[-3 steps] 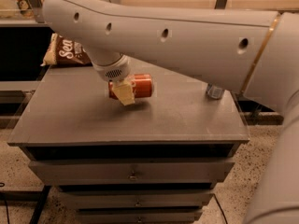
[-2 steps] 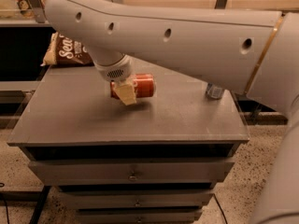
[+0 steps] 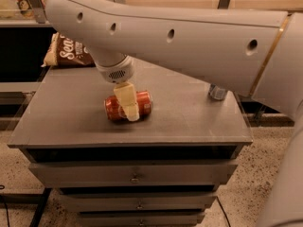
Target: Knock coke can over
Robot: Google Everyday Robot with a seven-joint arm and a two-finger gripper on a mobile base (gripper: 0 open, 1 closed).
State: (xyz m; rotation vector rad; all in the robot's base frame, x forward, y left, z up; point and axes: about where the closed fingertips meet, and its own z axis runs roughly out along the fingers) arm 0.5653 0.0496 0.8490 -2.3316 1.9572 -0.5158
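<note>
The red coke can (image 3: 143, 104) lies on its side on the grey cabinet top (image 3: 71, 122), left of the middle, with its long axis running left to right. My gripper (image 3: 129, 109) hangs down from the big white arm (image 3: 189, 41) and sits right at the can, its cream tip crossing in front of the can's middle. Part of the can is hidden behind it.
A brown chip bag (image 3: 66, 53) lies at the back left corner of the cabinet top. A slim silver can (image 3: 218, 92) stands at the back right, partly hidden under the arm. Drawers (image 3: 135, 174) are below the front edge. Speckled floor surrounds the cabinet.
The lying coke can has moved toward the front and slightly left on the cabinet top. The chip bag and silver can have not moved.
</note>
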